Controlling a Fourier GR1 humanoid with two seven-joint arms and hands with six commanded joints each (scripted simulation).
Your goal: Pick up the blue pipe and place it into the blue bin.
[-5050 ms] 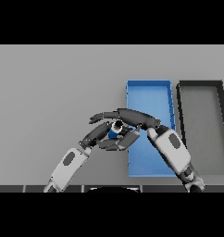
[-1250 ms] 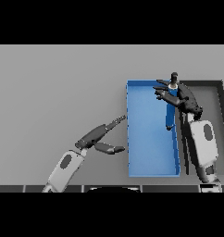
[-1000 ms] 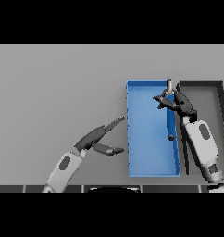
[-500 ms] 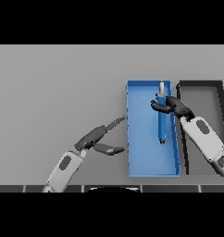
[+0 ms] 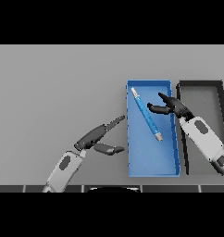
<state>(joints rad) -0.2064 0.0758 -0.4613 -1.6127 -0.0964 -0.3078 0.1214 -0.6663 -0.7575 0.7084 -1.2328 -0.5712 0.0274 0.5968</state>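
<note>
A blue pipe (image 5: 146,114) is lying slantwise inside a blue bin (image 5: 152,162), its pale upper tip pointing toward the bin's far left corner and its pale lower tip toward the middle of the bin. It appears to be resting on the bin floor, though whether it is fully settled cannot be told from this single view.

Just to the pipe's right, the right hand (image 5: 170,107) is hovering over the bin's right wall, its arm coming in from the lower right. Its fingers are spread loosely, thumb and fingers parted, pointing toward the pipe without closing on it; a small gap is showing between the fingertips and the pipe.

To the left of the bin, outside its left wall, the left hand (image 5: 100,138) is hanging above the grey table (image 5: 53,88) with fingers straight and thumb held apart, holding nothing.

Beyond the right hand's far side, a dark bin (image 5: 200,92) is sitting just beside the blue one.

Judging from this, the placing step is looking all but done. The next move is probably calling only for the right hand to draw back clear of the bin's wall without nudging the pipe.
</note>
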